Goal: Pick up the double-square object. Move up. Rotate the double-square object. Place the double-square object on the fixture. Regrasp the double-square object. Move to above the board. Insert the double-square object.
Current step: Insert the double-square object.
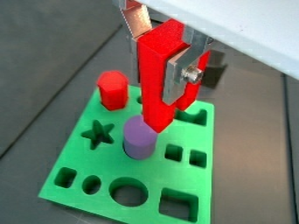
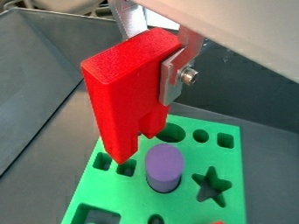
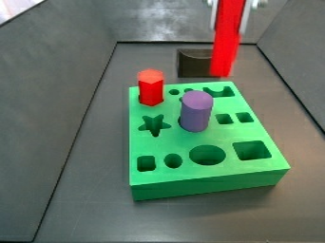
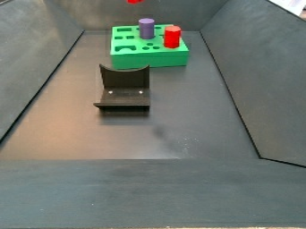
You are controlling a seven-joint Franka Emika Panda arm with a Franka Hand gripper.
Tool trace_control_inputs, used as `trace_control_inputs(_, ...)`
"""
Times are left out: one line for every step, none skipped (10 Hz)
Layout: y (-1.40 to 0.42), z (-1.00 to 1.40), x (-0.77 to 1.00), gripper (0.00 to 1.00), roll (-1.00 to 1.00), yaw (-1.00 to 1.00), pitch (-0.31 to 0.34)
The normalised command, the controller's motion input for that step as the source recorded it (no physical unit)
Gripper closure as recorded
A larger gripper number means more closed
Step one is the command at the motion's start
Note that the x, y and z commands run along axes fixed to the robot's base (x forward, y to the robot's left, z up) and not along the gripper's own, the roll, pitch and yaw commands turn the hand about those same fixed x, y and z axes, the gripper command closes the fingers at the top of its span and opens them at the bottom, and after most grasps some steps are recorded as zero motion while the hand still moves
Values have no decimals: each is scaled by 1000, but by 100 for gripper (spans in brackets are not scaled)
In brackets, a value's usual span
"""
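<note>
Double-square object (image 1: 158, 74) (image 2: 126, 92) (image 3: 227, 38): bright red, hanging long and upright, clear above the board (image 3: 203, 142), its lower end over the board's far edge in a side view. In one wrist view its lower tip shows just above the purple cylinder (image 1: 139, 137) (image 2: 163, 169), in the other to the cylinder's left, and it does not touch the board. Only a sliver of red shows at the frame's upper edge in a side view (image 4: 135, 1).

Gripper (image 1: 176, 70) (image 2: 176, 63): above the board, silver finger plates (image 1: 187, 74) pinched on the piece's upper part, one plate flat against its side.

Board: green slab, star, round and square cut-outs in its top. Purple cylinder upright near the board's middle (image 4: 146, 28). Red hexagonal peg (image 3: 150, 87) (image 1: 112, 89) (image 4: 173, 37) upright near a board corner, well apart from the held piece.

Fixture (image 4: 123, 88) (image 3: 193, 63): dark bracket on the floor, apart from the board, nothing on it.
</note>
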Motion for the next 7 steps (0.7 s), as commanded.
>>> trace_control_inputs(0, -357, 120, 100, 71, -917, 0)
trace_control_inputs(0, -320, 54, 100, 47, -1000, -20)
trace_control_inputs(0, -306, 60, 100, 40, -1000, -20)
trace_control_inputs(0, -311, 57, 100, 43, -1000, -21)
trace_control_inputs(0, -320, 46, 100, 49, -1000, -14)
trace_control_inputs(3, -337, 23, 100, 56, -1000, -4)
trace_control_inputs(3, -354, 0, 100, 66, -1000, 0)
